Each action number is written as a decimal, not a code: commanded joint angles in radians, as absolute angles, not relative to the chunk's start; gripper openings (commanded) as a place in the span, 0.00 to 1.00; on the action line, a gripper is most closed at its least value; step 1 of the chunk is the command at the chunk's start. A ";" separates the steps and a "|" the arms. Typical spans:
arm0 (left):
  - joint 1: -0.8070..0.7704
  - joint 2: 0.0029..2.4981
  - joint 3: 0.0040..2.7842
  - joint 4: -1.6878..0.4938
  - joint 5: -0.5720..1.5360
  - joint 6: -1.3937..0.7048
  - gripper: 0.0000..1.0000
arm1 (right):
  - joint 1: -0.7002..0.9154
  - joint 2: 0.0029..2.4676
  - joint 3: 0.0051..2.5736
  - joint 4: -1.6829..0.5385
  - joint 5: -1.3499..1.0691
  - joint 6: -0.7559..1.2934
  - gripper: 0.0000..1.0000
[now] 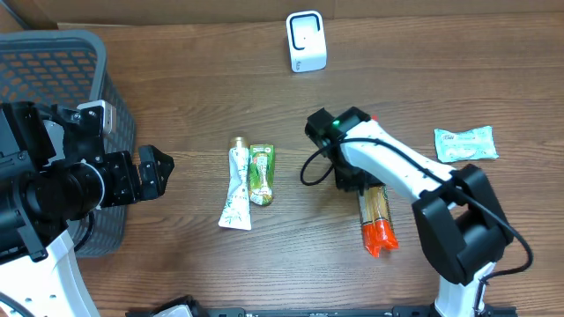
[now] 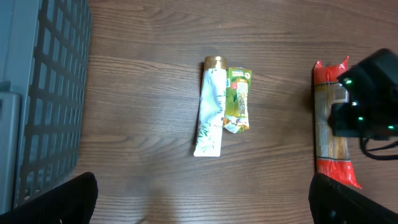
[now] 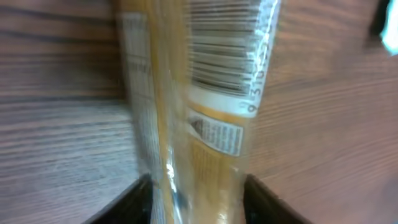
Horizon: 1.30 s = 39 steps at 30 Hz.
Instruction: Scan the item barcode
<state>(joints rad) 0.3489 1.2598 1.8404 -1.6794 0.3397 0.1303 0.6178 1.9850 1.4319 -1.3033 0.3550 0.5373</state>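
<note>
Working on pack point(image 1: 377, 220) below scanner point(image 1: 306, 41): right gripper point(image 3: 196, 198) straddling it, grip unclear. Left gripper point(image 2: 202, 193) wide, empty. Next, likely: presenting barcode point(image 3: 227, 56) to scanner.

Shows a long clear pasta packet point(image 1: 378, 222) lying flat right of centre, red-orange end downward, barcode point(image 3: 227, 56) facing up, white scanner point(image 1: 306, 41) upright at top.

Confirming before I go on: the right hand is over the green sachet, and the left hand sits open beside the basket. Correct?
No. The overhead view shows the right hand over the pasta packet, not the green sachet, which lies mid-table. The left hand does sit open beside the basket.
</note>
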 commanded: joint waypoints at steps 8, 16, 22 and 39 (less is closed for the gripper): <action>0.354 1.263 1.840 -1.678 0.340 0.138 1.00 | 0.683 1.993 1.439 -1.143 -0.048 0.392 0.76; 0.354 1.263 1.840 -1.678 0.340 0.138 1.00 | 0.575 1.905 1.535 -1.243 -0.043 0.367 0.75; 0.354 1.263 1.840 -1.678 0.340 0.138 1.00 | 0.405 1.820 1.549 -1.324 -0.040 0.276 0.95; 0.354 1.263 1.840 -1.678 0.340 0.138 1.00 | 0.380 1.824 1.216 -1.081 -0.155 0.123 1.00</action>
<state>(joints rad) 0.3489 1.2598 1.8404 -1.6794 0.3397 0.1303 0.3801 1.8248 1.2518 -1.1118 -0.1123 0.1612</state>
